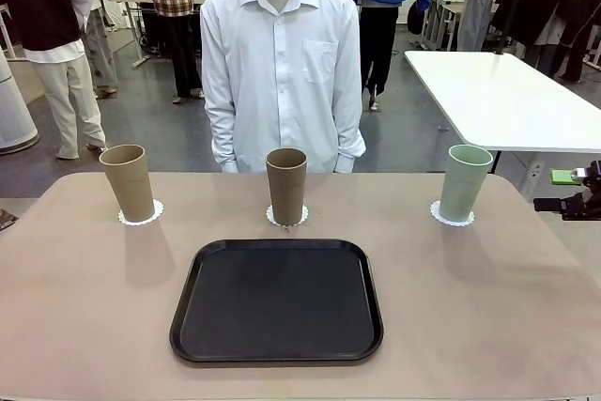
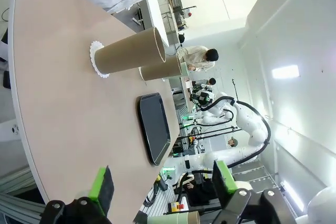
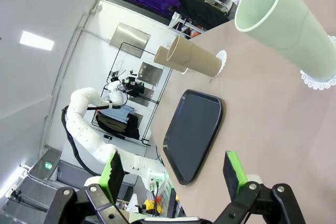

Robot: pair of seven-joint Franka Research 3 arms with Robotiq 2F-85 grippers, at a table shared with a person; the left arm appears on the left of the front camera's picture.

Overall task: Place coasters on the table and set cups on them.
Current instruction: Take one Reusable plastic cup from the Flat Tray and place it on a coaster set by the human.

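Front view shows three cups along the table's (image 1: 84,307) far edge, each standing on a doily: a tan cup (image 1: 128,182) near the far left corner, a brown cup (image 1: 286,185) at mid-edge, a green cup (image 1: 466,182) toward the far right corner. A black tray (image 1: 277,300) lies centered, apparently bare. The left gripper (image 2: 163,179) and right gripper (image 3: 173,170) hang spread, holding nothing, off the table's side edges.

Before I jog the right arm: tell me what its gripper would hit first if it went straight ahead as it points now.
Probably nothing on the table: the open right gripper points almost level and would pass above the black tray. The mint green cup stands off to one side. Depth is uncertain.
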